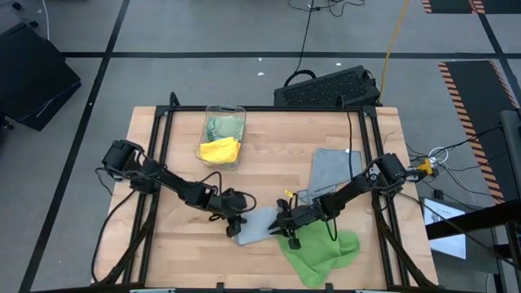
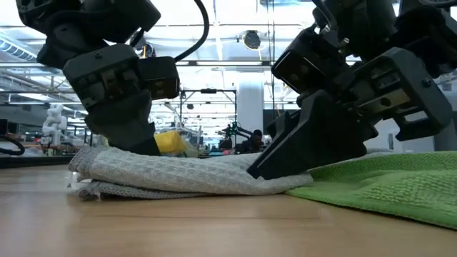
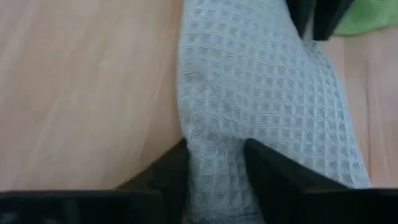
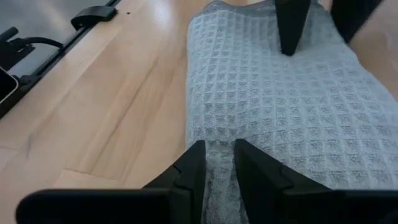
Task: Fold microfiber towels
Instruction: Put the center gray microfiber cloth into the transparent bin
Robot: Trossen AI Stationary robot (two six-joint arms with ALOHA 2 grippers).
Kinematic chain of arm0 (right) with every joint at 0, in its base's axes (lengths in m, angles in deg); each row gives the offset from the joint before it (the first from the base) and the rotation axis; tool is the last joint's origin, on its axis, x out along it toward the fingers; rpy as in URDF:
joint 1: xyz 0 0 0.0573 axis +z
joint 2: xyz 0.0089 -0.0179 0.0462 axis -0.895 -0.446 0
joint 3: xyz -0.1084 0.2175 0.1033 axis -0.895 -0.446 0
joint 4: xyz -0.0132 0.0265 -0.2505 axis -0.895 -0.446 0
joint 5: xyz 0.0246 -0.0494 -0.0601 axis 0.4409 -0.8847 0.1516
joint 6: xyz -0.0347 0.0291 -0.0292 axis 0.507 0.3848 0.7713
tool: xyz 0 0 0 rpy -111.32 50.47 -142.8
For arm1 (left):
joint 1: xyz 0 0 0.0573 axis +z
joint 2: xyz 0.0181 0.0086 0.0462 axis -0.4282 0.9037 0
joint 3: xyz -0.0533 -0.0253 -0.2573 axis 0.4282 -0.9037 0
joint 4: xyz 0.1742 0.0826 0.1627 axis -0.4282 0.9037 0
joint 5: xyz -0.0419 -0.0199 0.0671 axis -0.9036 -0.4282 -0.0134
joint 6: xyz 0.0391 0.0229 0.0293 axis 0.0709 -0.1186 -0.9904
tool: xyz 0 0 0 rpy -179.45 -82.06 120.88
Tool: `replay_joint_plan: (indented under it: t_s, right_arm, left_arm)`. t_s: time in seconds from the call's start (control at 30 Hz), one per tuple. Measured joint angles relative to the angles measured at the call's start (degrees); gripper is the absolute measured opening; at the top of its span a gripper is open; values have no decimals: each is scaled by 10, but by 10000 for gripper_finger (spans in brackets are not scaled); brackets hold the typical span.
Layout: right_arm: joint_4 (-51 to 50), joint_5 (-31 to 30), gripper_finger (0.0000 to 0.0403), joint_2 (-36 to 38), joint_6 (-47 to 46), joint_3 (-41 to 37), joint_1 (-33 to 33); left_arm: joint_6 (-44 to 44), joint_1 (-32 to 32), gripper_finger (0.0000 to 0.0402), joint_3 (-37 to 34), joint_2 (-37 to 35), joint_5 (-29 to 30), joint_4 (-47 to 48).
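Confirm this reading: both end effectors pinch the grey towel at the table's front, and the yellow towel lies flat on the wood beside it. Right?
Not quite. The right end effector does pinch the grey towel and the left end effector is still closing on it, but the yellow towel sits in the clear bin farther back, as the high view shows.

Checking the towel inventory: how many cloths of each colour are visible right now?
Grey towels: 2, one pinched by the right gripper with the left gripper still closing on it, one lying flat
Bright green towel: 1
Yellow towel: 1, in the bin
Pale green towel: 1, in the bin
Total: 5
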Motion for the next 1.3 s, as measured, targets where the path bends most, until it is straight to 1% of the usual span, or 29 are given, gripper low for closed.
replay_joint_plan:
  t_s: [0.07, 0.13, 0.17, 0.2, 0.3, 0.4, 0.53, 0.6, 0.7, 0.8, 0.83, 1.0, 1.1, 1.13, 1.2, 1.3]
  right_arm:
    - [-1, -2, 77, 2, 1, 0, 0]
    - [-5, -13, 77, 11, 1, -1, 0]
    - [-10, -17, 77, 19, 2, -1, 0]
    - [-20, -18, 78, 30, 8, -1, -1]
    - [-59, -29, 89, 78, 26, -2, 0]
    - [-139, -59, 109, 134, 42, -2, 0]
    - [-244, -141, 140, 212, 59, -2, 0]
    - [-270, -177, 153, 245, 75, -8, -1]
    - [-269, -210, 166, 284, 121, -30, -1]
    - [-252, -232, 168, 309, 148, -54, -4]
    - [-240, -242, 167, 316, 152, -65, -4]
    - [-132, -242, 160, 326, 175, -119, -8]
    - [-92, -241, 158, 325, 183, -140, -8]
    - [-86, -241, 158, 326, 183, -145, -8]
    - [-86, -241, 158, 326, 187, -152, -9]
    - [-82, -241, 158, 325, 198, -156, -14]
  left_arm:
    - [-15, -5, 102, 0, 3, -5, -8]
    - [-25, -8, 46, 0, 3, -23, -17]
    - [-29, -10, 27, 0, 4, -30, -20]
    - [-30, -11, 19, 0, 4, -32, -20]
    - [-46, -12, 23, 0, -6, -26, -15]
    - [-84, -14, 18, -3, -35, 2, 11]
    - [-125, -12, 16, -4, -101, 48, 49]
    - [-152, -12, 16, -3, -133, 68, 76]
    - [-190, -6, 16, -3, -186, 87, 114]
    - [-224, 15, 16, 15, -232, 93, 171]
    - [-237, 24, 16, 23, -242, 95, 199]
    - [-312, 87, 16, 90, -264, 92, 337]
    - [-362, 128, 16, 140, -262, 64, 410]
    - [-381, 141, 16, 157, -263, 51, 418]
    - [-421, 169, 16, 190, -263, 19, 426]
    - [-471, 213, 16, 237, -263, -8, 492]
